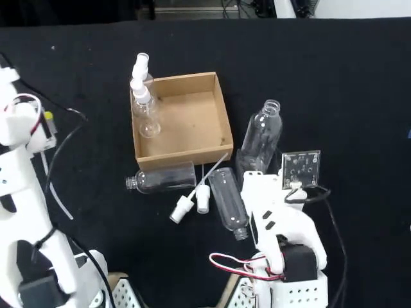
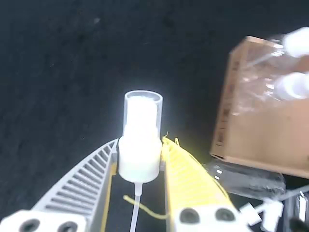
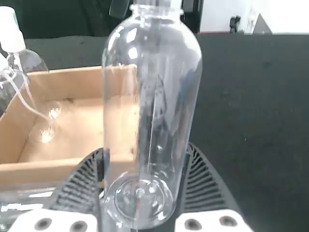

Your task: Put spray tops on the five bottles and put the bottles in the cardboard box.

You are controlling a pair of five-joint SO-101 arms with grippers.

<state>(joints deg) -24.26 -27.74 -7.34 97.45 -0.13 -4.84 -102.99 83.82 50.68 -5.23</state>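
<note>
Bottle [image 3: 149, 96] upright in the right jaws, pinched low on its clear body with the open neck pointing up. That looks like a hold made to receive a top. Over on the other side, the left jaws pinch a white spray top [image 2: 140, 145] by its collar, clear cap up and thin tube hanging down, well apart from that bottle over the dark worktop [image 1: 334, 77]. Between them sits the cardboard box [image 1: 183, 157], with two capped bottles [image 1: 144, 106] already in its far corner. Two bare bottles [image 1: 164, 178] lie just in front of the box, two loose spray tops [image 1: 182, 208] between them. The held bottle is see-through, empty and uncapped.
</note>
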